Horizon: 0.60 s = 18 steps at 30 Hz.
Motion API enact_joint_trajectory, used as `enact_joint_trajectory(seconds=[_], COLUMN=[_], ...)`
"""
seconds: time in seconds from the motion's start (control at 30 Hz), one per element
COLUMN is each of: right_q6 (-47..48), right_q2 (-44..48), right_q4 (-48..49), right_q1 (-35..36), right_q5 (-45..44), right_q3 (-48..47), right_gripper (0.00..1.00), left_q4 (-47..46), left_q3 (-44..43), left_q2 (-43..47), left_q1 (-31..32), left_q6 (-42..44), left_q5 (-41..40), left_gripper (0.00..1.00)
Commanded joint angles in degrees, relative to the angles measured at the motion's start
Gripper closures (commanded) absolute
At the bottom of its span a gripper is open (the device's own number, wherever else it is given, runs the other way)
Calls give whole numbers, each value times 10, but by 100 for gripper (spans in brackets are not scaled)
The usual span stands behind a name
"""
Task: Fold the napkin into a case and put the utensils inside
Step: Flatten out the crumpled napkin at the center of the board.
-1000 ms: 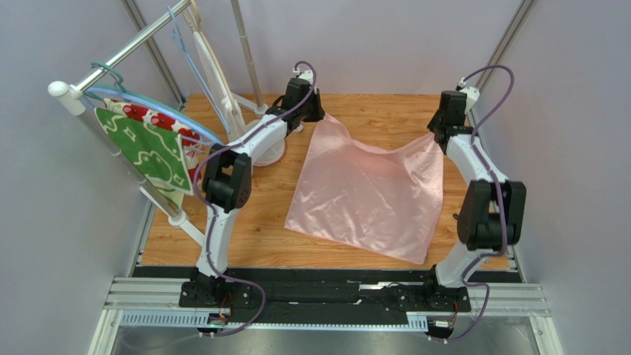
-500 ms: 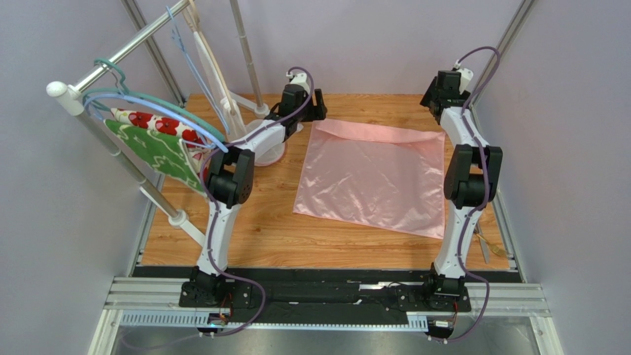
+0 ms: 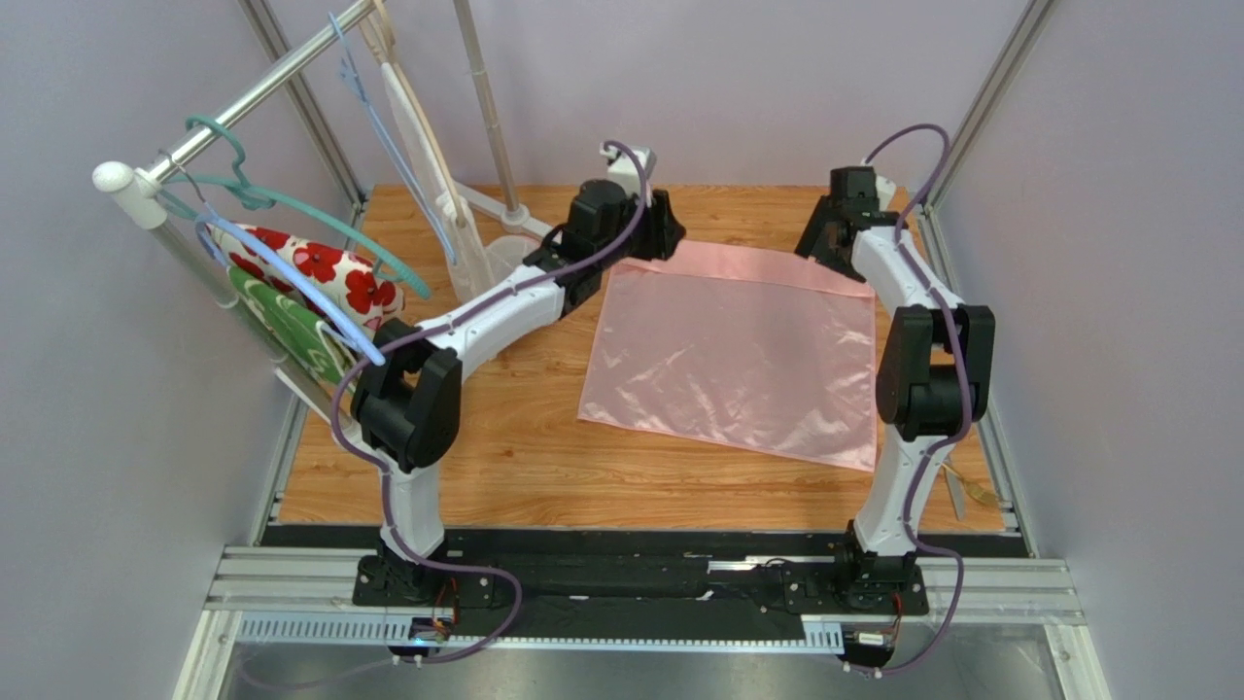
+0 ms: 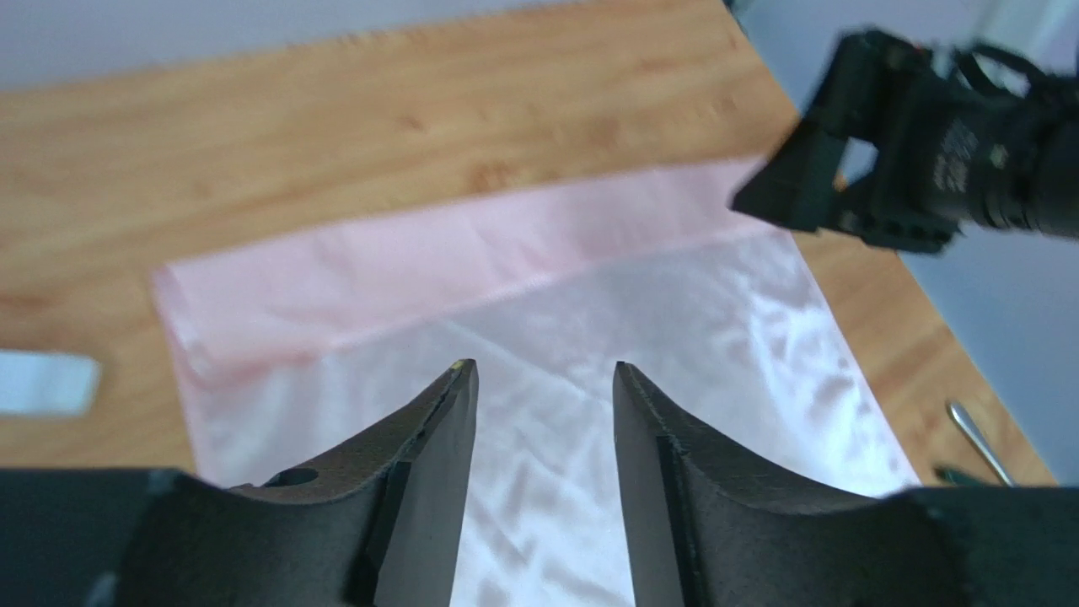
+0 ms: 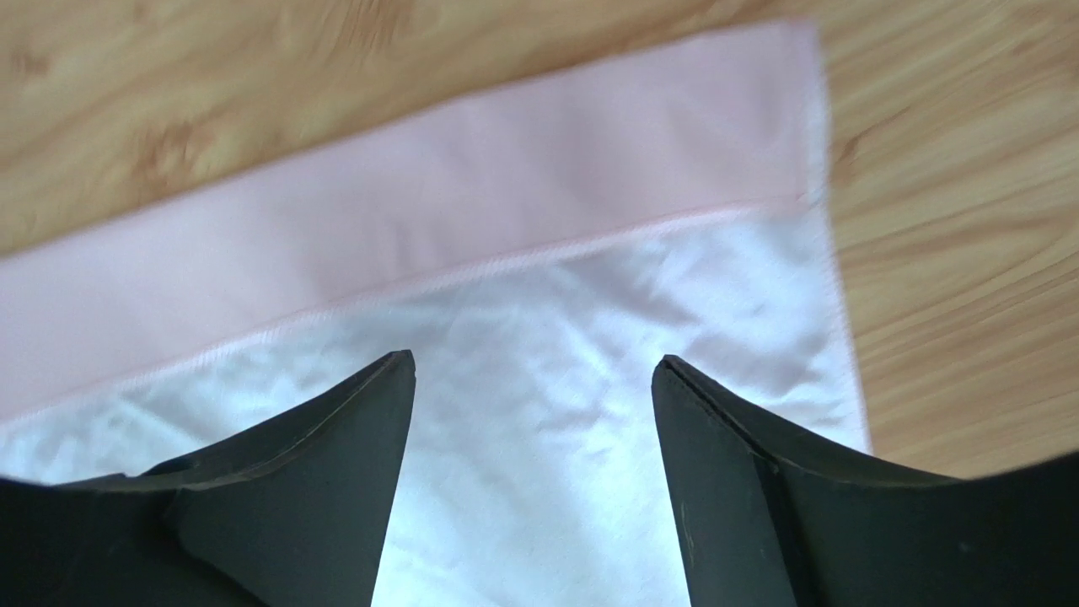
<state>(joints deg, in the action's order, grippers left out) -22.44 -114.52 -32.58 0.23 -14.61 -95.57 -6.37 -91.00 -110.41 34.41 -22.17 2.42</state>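
overhead view of a wooden bench [image 3: 482, 452] with two robot arms reaching to its far edge; the napkin [image 3: 738, 358], a plain light-pink cloth, lies spread flat on the right half of the bench, its far edge near the bench's far edge; a narrow strip [image 5: 507, 177] along that far edge is folded over onto the cloth, matte pink against the shinier rest; the left gripper [image 4: 541, 369] hangs over the napkin's far left part, its two dark fingers parted with a clear gap and nothing between them; the right gripper [image 5: 532, 364] hangs over the far right corner, fingers spread wider, also empty; neither fingertip touches the cloth; the utensils [image 3: 957, 489], slim metal pieces, lie by the bench's right edge near its front right corner, apart from the napkin; at the left, a metal rack [image 3: 219, 124] carries hangers, a white cloth with red flowers [image 3: 314, 270] and a green cloth [image 3: 300, 328]
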Motion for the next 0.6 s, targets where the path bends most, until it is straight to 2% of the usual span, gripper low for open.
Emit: enact_joint_trajectory(seconds=[0.0, 0.1, 0.17, 0.37, 0.57], right_q6=[-45, -40, -35, -37, -39], right_q2=[37, 41, 44, 67, 94], right_q4=[-16, -26, -22, -5, 2], right_q1=[34, 53, 71, 115, 144], right_q5=[48, 59, 68, 53, 25], right_q3=[55, 83, 101, 177, 254], right_gripper=[28, 30, 32, 41, 41], left_q4=[22, 46, 78, 183, 213], left_q3=[77, 114, 125, 115, 167], left_q2=[41, 48, 40, 1, 6], left_q1=[45, 64, 70, 79, 86], left_q6=[-27, -32, -34, -56, -93], left_q5=[21, 16, 8, -41, -39], left_gripper=[53, 61, 62, 75, 76])
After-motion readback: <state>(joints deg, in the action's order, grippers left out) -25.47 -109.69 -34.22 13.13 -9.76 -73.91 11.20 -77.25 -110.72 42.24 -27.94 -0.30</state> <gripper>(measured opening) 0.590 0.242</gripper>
